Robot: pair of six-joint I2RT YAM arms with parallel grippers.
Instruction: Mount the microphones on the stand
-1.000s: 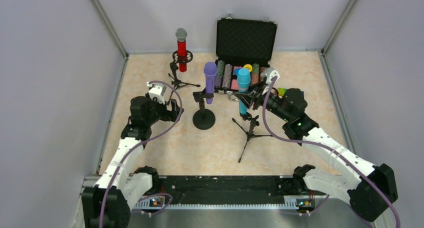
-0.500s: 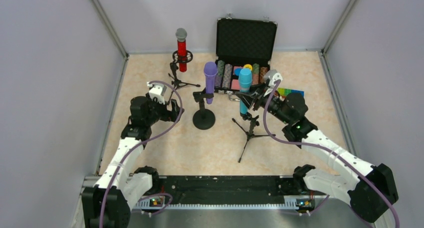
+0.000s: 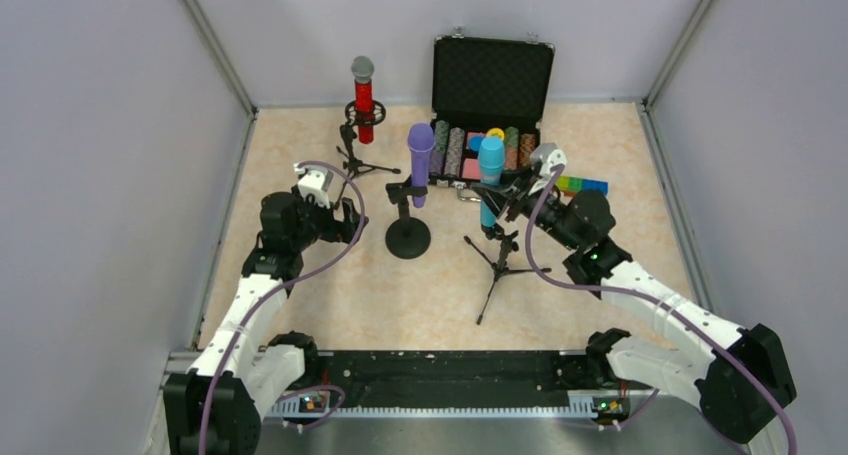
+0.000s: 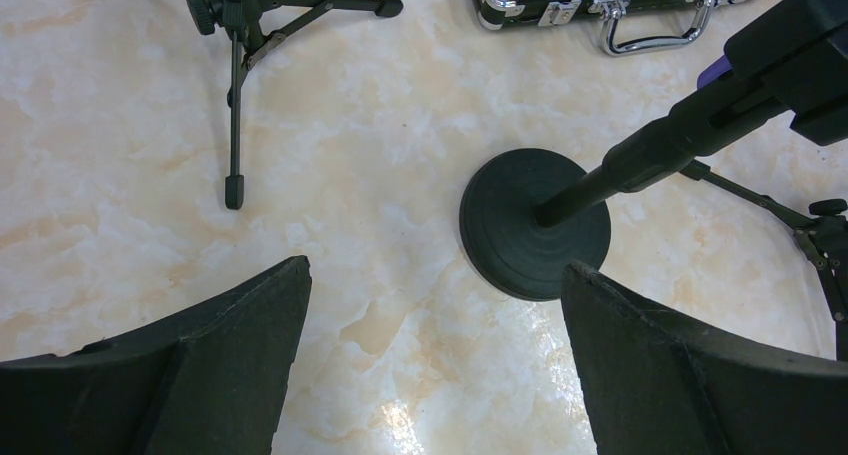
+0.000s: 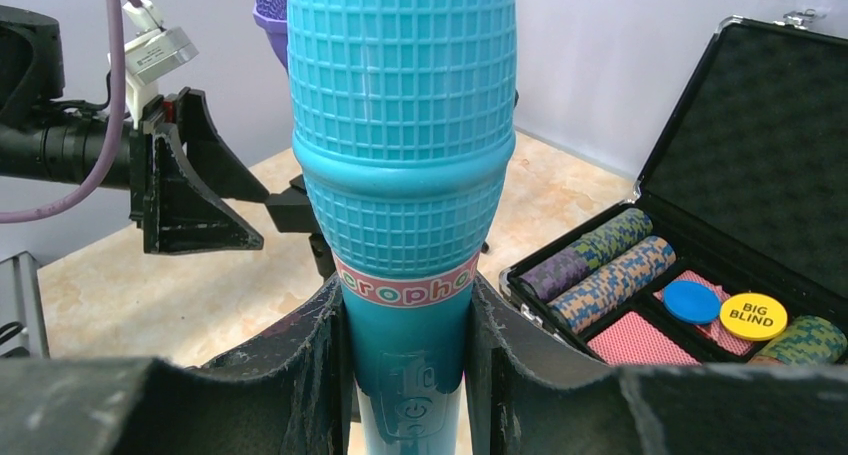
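Between the fingers of the right tool (image 5: pixel 405 375), as its wrist camera sees it, the turquoise microphone (image 5: pixel 400 125) stands upright, pinched on its handle just under the pink band (image 5: pixel 405 287). That close view hides whatever lies beneath the grip. The top camera fills this in: the right tool (image 3: pixel 510 200) holds the turquoise microphone (image 3: pixel 489 180) directly above a folding tripod stand (image 3: pixel 497 260), though whether the handle sits in the clip cannot be told. The left tool (image 3: pixel 345 220) hangs apart from everything with its fingers spread wide; its own camera looks down between them (image 4: pixel 435 375) at the round-base stand (image 4: pixel 535 225) and, farther off, the legs of a small tripod (image 4: pixel 235 35). Only from above is it plain that the purple microphone (image 3: pixel 420 160) is upright on the round-base stand (image 3: pixel 408 237) and the red microphone (image 3: pixel 363 100) upright on the small tripod (image 3: pixel 352 155). Behind them on the worktop (image 3: pixel 400 305) sits an open black case (image 3: pixel 492 75) with rows of chips; the right wrist view alone makes out the words BIG BLIND on a yellow disc (image 5: pixel 752 317).
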